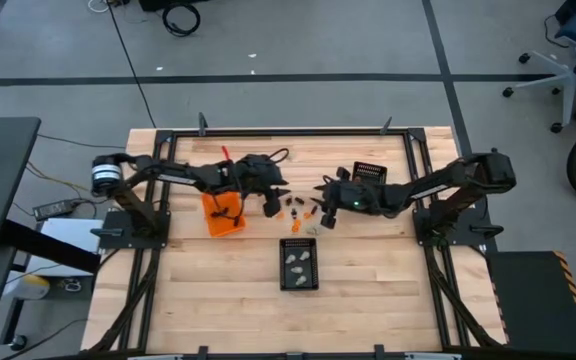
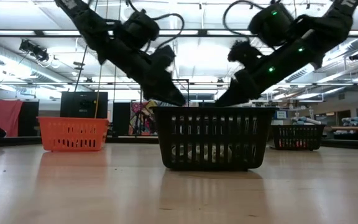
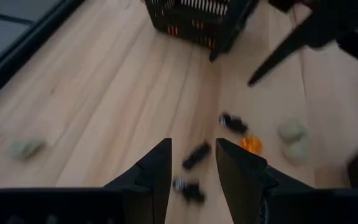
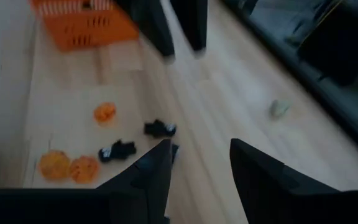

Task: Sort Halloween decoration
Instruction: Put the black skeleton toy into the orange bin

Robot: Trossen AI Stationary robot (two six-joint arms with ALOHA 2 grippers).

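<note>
The Halloween decoration is tiny pieces loose on the wood between my two grippers: black pieces, orange ones and pale ones. In the high view they lie as a cluster. My left gripper is open beside the orange bin, its fingers held well above the table without touching a black piece. My right gripper is open on the cluster's right side. Pale pieces lie in the near black mesh bin.
A second black mesh bin stands at the far side, behind the right gripper. In the low view both grippers' fingertips show just above the near mesh bin's rim. Bare wood lies toward the table's near edge on both sides of that bin.
</note>
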